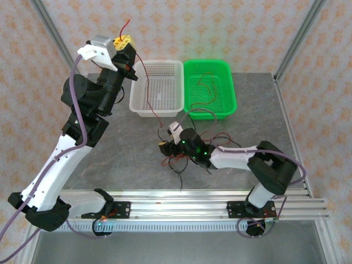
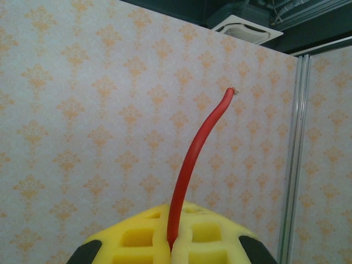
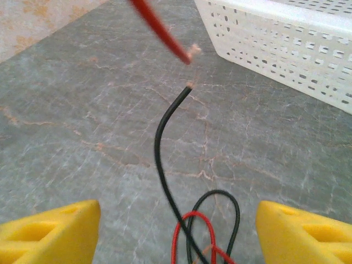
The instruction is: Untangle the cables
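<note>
My left gripper [image 1: 125,41] is raised high at the back left, shut on a red cable [image 1: 147,82]. That cable hangs down past the white basket towards the table. In the left wrist view the red cable [image 2: 192,154] sticks up from between the closed yellow pads of the left gripper [image 2: 175,242]. My right gripper [image 1: 168,138] sits low over the tangle of red and black cables [image 1: 181,157], open. In the right wrist view the right gripper [image 3: 177,231] holds nothing; a black cable [image 3: 159,143] and a red loop [image 3: 192,217] lie between its fingers. The hanging red cable's end [image 3: 165,33] dangles ahead.
A white basket [image 1: 165,63] stands at the back centre, its corner [image 3: 275,33] close ahead of the right gripper. A green basket [image 1: 232,93] beside it holds a red cable [image 1: 206,88]. An aluminium rail [image 1: 192,206] runs along the near edge.
</note>
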You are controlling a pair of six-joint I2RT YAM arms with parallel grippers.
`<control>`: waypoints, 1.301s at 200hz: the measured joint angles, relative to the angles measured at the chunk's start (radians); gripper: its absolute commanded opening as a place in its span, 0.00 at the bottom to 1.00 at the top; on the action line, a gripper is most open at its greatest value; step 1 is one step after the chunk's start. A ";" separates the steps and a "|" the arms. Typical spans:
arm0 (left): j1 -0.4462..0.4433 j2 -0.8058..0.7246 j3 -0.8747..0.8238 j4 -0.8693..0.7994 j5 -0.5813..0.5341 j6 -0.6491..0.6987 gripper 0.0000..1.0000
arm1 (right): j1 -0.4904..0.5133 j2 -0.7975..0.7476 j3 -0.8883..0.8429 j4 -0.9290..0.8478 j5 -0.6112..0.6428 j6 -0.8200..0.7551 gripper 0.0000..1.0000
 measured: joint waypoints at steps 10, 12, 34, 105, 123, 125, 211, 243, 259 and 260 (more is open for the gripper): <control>0.000 -0.002 0.000 0.000 0.000 0.000 0.00 | 0.000 0.031 0.021 0.005 0.013 -0.002 0.72; 0.000 -0.003 0.000 0.000 0.000 0.000 0.00 | 0.000 0.039 0.025 0.007 0.014 -0.003 0.72; 0.000 -0.005 0.010 0.000 0.000 0.000 0.00 | 0.000 0.104 0.061 0.027 0.028 -0.001 0.62; 0.000 -0.005 0.087 -0.007 -0.012 0.018 0.00 | -0.004 0.180 0.077 0.052 0.095 0.051 0.00; 0.000 -0.004 0.113 -0.019 -0.031 0.036 0.00 | -0.019 0.180 0.065 0.052 0.122 0.063 0.00; 0.000 -0.004 0.116 -0.019 -0.033 0.037 0.00 | -0.023 0.180 0.063 0.052 0.126 0.066 0.00; 0.000 -0.035 0.190 -0.044 -0.057 0.069 0.00 | -0.191 0.240 0.095 0.025 0.168 0.086 0.00; 0.000 -0.034 0.190 -0.056 -0.053 0.063 0.00 | -0.194 0.233 0.146 -0.014 0.148 0.082 0.31; 0.000 -0.027 0.191 -0.063 -0.046 0.056 0.00 | -0.194 0.184 0.129 -0.048 0.110 0.098 0.58; 0.000 -0.026 0.191 -0.064 -0.045 0.055 0.00 | -0.194 0.181 0.128 -0.050 0.110 0.101 0.59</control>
